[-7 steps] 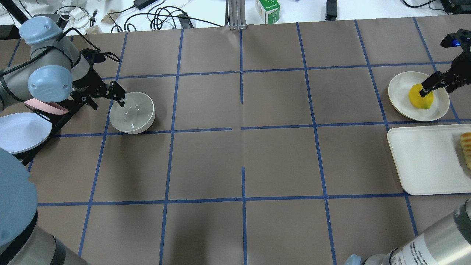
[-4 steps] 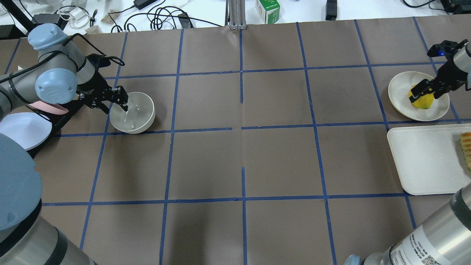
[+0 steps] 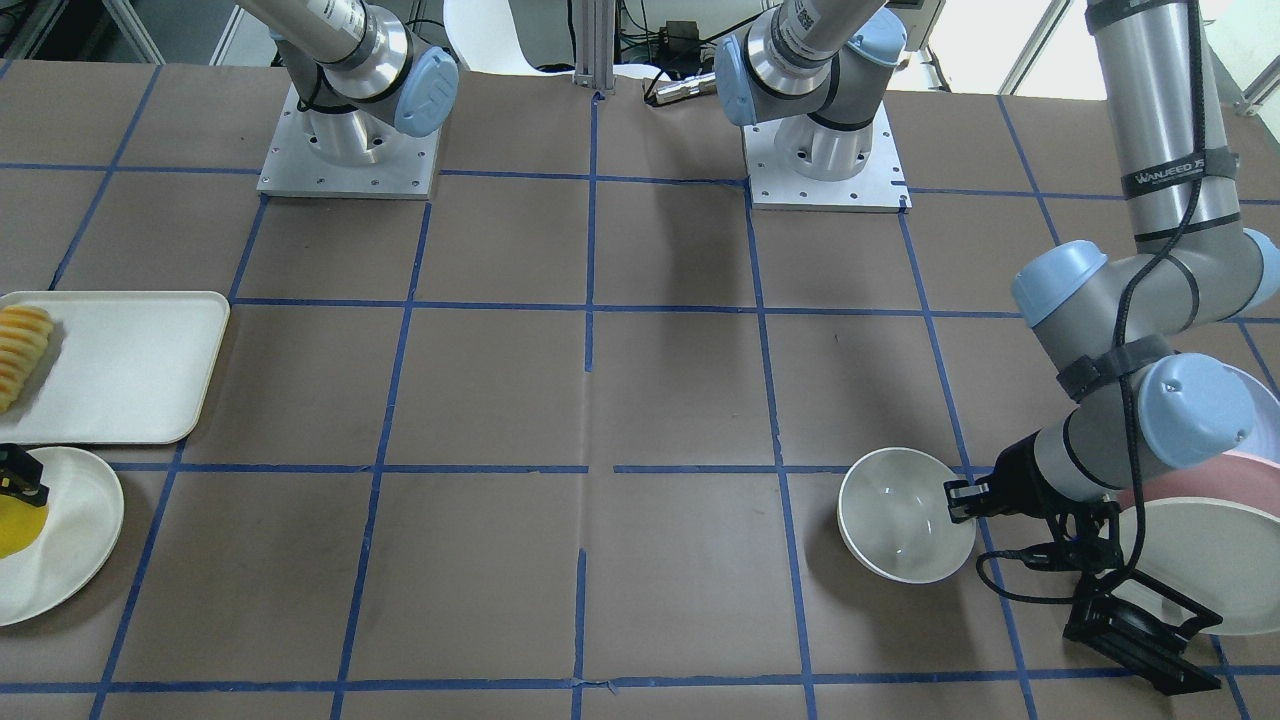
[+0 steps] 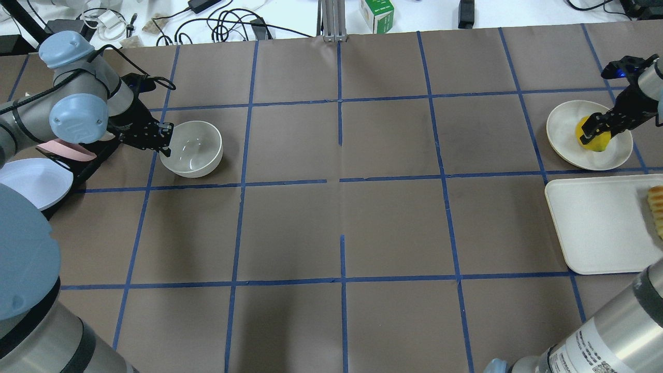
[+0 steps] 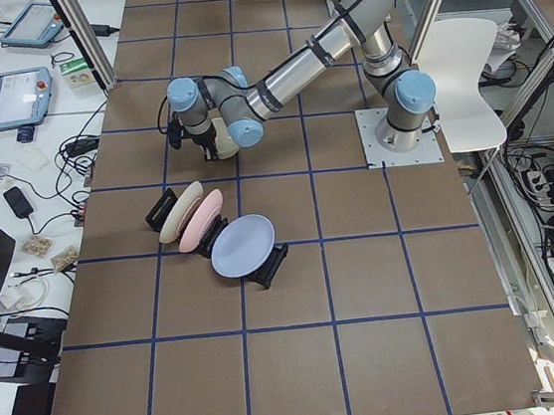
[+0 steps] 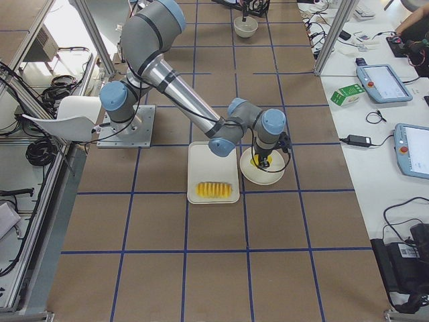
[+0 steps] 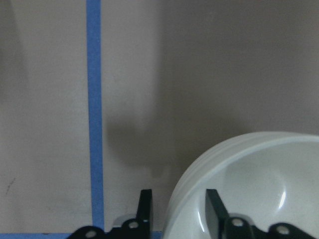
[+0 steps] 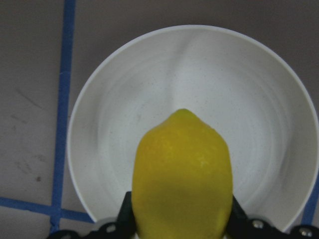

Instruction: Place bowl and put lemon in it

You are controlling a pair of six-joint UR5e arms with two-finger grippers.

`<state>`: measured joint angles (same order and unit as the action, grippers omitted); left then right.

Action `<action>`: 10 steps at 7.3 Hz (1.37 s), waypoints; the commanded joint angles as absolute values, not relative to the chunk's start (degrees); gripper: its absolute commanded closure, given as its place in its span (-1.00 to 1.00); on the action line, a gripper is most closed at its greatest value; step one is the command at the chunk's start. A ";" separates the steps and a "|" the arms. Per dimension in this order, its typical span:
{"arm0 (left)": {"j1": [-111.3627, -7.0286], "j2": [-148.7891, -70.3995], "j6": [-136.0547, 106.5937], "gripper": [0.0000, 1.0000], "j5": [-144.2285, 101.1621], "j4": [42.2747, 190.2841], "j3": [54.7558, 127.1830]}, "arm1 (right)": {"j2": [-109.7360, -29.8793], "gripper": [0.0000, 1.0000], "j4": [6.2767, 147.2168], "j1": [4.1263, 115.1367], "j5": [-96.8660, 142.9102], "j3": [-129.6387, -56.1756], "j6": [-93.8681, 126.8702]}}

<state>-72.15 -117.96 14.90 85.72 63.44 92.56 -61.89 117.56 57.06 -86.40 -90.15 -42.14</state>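
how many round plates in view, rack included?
4. Three stand in the rack: cream plate, pink plate, lavender plate. An off-white plate lies under the lemon.

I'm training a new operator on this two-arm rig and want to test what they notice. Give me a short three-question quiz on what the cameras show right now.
1. True or false: the lemon lies in the bowl.
2. What does the right gripper hold? A the bowl; B the lemon; C the sliced food.
3. Fill in: the left gripper has one finger inside and one outside the bowl's ____.
Key: 1 false, it is over the round plate; 2 B; 3 rim.
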 commanded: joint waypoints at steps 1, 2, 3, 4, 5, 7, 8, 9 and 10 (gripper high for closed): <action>-75.04 -115.59 9.89 1.00 80.72 67.03 88.00 | -74.82 0.70 105.09 58.71 -86.57 -90.09 -39.13; -78.71 -114.18 5.06 1.00 79.73 67.23 88.24 | -80.45 0.70 99.98 59.32 -86.66 -90.35 -38.59; -83.71 -113.47 -2.39 1.00 79.46 67.24 88.68 | -85.03 0.71 93.75 59.67 -86.75 -90.96 -36.15; -89.07 -113.55 -9.68 1.00 79.71 66.37 89.03 | -88.04 0.70 91.69 60.55 -87.53 -91.92 -33.08; -93.91 -113.99 -13.24 1.00 79.98 65.75 89.38 | -89.81 0.70 91.15 64.12 -87.89 -92.46 -28.26; -99.56 -115.48 -19.40 1.00 79.89 57.98 93.92 | -90.61 0.67 89.92 75.18 -87.81 -91.68 -16.87; -100.28 -115.40 -20.90 1.00 79.81 52.09 97.87 | -90.53 0.68 90.43 80.98 -86.93 -91.58 -5.82; -100.37 -115.31 -20.83 1.00 79.80 50.47 100.78 | -90.01 0.68 93.40 86.78 -87.10 -91.67 1.94; -100.46 -115.49 -21.44 1.00 79.63 50.19 101.77 | -89.39 0.67 95.34 90.32 -87.36 -91.93 5.85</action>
